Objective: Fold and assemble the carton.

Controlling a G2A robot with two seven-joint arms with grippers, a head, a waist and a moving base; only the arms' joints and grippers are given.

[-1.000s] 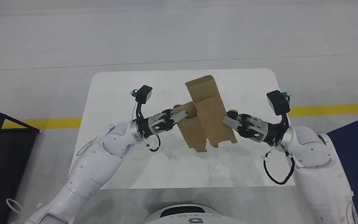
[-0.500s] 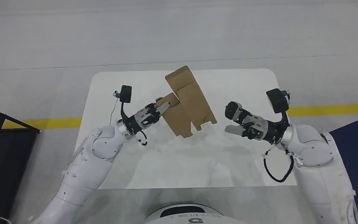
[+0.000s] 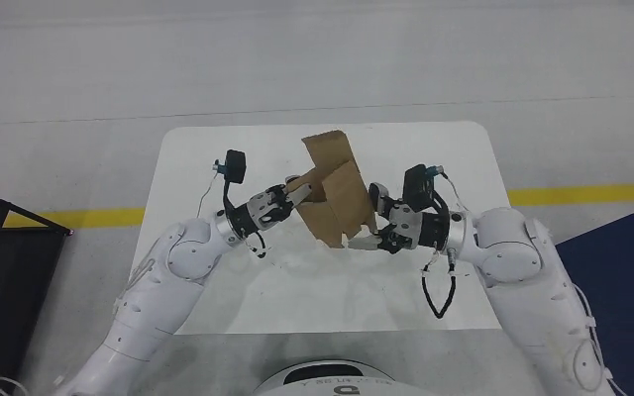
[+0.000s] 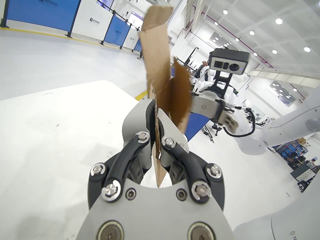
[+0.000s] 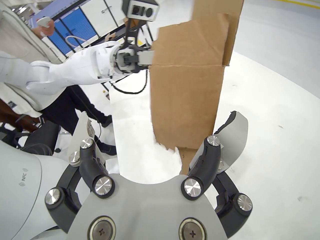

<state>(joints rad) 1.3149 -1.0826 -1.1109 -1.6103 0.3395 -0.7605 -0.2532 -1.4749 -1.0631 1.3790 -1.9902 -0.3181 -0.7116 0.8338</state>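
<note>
- The left pincer (image 4: 156,116) is clamped tight on one edge of the flat brown corrugated-cardboard carton (image 4: 157,58), gripping it from the carton's 9 o'clock side in the top view.
- The right pincer (image 5: 160,136) is spread wide and grips nothing. The carton's ragged lower corner hangs between its fingers, close against one of them.
- The carton (image 3: 332,188) is unfolded and held tilted above the white rounded surface (image 3: 198,158). It sits a little toward 12 o'clock of centre, with the right pincer (image 3: 371,216) at its 4 o'clock corner.
- Risk: only one pinched edge carries the board. A closing right pincer that catches the flap off its crease could buckle or tear it, and a sideways push could swivel the carton or pull it out of the left pincer (image 3: 297,188).
</note>
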